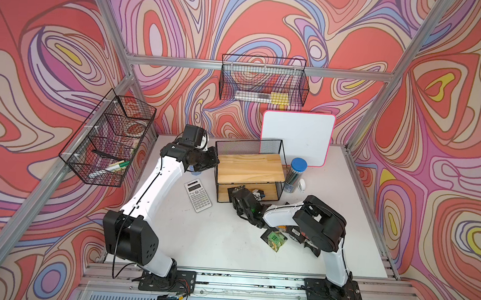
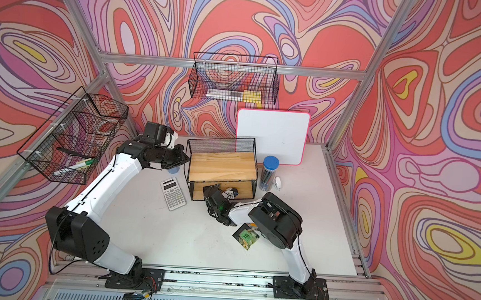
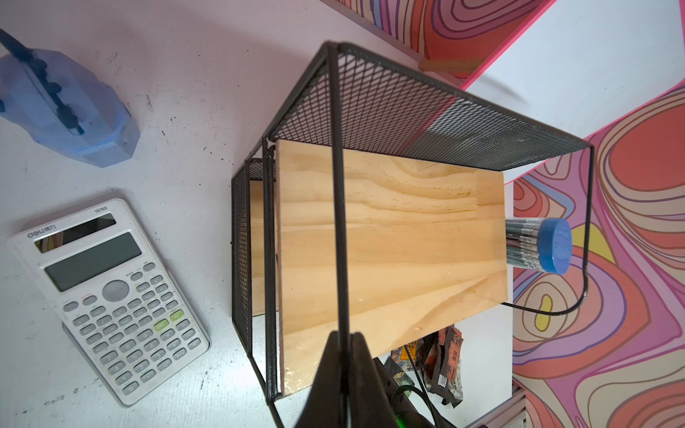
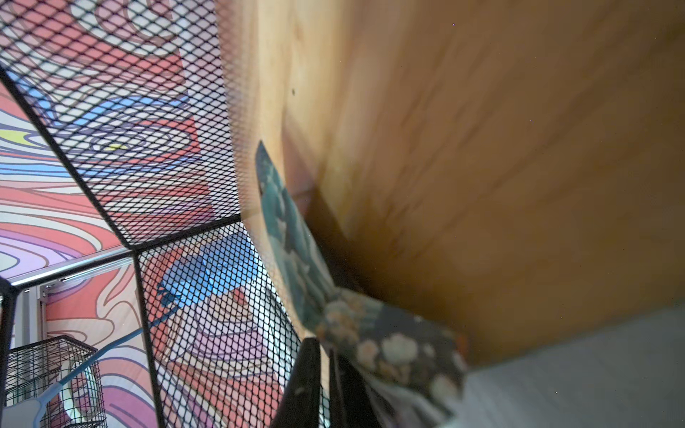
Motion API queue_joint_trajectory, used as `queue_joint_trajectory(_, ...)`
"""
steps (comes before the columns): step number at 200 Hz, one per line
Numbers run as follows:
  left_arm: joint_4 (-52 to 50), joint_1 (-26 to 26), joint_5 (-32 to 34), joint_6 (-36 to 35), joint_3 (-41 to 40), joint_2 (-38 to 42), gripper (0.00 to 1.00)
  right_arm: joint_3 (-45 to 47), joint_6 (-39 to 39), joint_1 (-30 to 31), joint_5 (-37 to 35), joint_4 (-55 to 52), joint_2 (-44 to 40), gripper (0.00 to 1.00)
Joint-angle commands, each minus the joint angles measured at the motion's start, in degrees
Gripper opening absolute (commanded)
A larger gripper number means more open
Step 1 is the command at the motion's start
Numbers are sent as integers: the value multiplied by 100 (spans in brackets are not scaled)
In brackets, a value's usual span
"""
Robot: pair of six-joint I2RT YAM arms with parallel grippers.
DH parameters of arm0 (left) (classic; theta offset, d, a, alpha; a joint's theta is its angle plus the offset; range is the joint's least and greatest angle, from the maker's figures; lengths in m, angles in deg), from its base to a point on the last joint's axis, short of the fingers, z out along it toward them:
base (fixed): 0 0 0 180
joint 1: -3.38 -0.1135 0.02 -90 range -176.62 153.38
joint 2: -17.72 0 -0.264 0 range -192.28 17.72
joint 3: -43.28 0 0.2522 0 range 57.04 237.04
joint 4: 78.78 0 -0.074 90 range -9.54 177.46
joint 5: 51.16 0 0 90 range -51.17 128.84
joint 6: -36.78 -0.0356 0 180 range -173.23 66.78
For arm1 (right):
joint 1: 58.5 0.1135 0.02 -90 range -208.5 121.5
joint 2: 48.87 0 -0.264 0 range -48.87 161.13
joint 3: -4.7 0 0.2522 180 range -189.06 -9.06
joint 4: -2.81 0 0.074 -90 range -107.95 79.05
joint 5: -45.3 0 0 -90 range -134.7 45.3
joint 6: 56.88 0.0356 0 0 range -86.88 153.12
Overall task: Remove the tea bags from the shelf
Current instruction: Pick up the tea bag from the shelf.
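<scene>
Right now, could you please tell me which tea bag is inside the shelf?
The teal, floral-printed tea bag pinched in the right gripper, in the shelf's lower tier. The others, like the green-panelled one, lie on the table.

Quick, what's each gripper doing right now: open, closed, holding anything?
The left gripper is closed on the black wire frame of the shelf.
The right gripper is closed on a tea bag in the lower tier.
</scene>
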Motion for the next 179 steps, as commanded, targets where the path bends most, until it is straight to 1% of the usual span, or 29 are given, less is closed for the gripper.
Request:
queue_joint_trajectory(1, -23, 12, -117, -91, -135, 44, 0, 80, 282, 29, 62, -76, -330, 16)
queue_joint_trajectory(24, -2, 12, -117, -79, -155, 52, 0, 198, 263, 24, 259, 24, -577, 23)
queue_joint_trajectory(69, 9, 14, -120, -81, -131, 35, 0, 548, 368, 100, 552, -382, -1119, 39)
queue_joint_trajectory(90, 24, 12, -126, -77, -129, 26, 0, 675, 407, 158, 627, -541, -1160, 46)
queue_joint_trajectory(134, 43, 12, -137, -75, -112, -3, 0, 968, 553, 172, 602, 64, -704, 47)
queue_joint_trajectory(179, 16, 12, -118, -118, -68, -21, 0, 823, 691, 159, 461, 294, -252, 44)
